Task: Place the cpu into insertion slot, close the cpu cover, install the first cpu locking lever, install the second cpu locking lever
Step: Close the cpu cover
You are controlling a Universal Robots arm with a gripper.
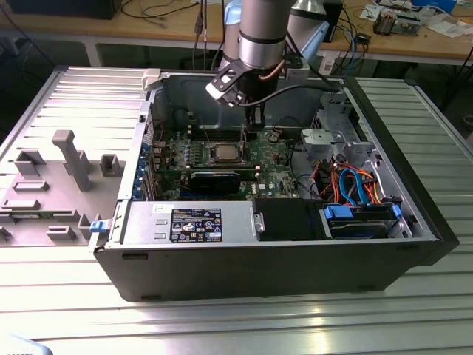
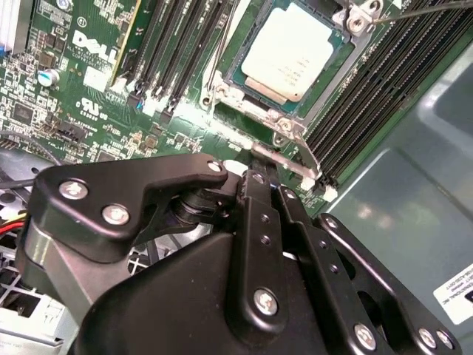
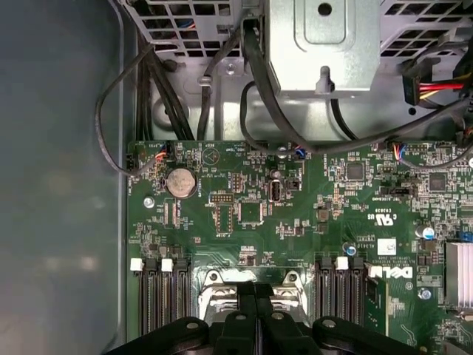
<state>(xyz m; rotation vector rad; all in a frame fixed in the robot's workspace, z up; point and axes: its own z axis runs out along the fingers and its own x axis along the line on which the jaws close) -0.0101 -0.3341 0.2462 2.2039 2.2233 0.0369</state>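
The cpu [image 2: 290, 50] lies flat in the insertion slot [image 2: 220, 95], its silver-grey top showing; in the exterior view the cpu [image 1: 224, 153] sits mid-board. The cpu cover [image 2: 255, 111] lies down as a silver frame around the chip. A silver locking lever [image 2: 290, 159] runs along the socket's near edge, and a thin lever rod [image 2: 429, 9] passes the far corner. My gripper [image 2: 259, 179] is shut, its black fingertips low over the board right by that near lever's end. In the first wrist view the gripper [image 3: 255, 292] hangs over the socket's edge. In the exterior view the gripper [image 1: 255, 127] stands just to the right of the socket.
Black memory slots [image 2: 384, 96] flank the socket on both sides. A metal drive cage [image 3: 325, 44] with black cables [image 3: 148, 81] stands beyond the board. The case walls [image 1: 295, 259] enclose everything, with drives and coloured cables [image 1: 355, 185] at the exterior view's right and a grey plastic fixture [image 1: 66, 159] at its left.
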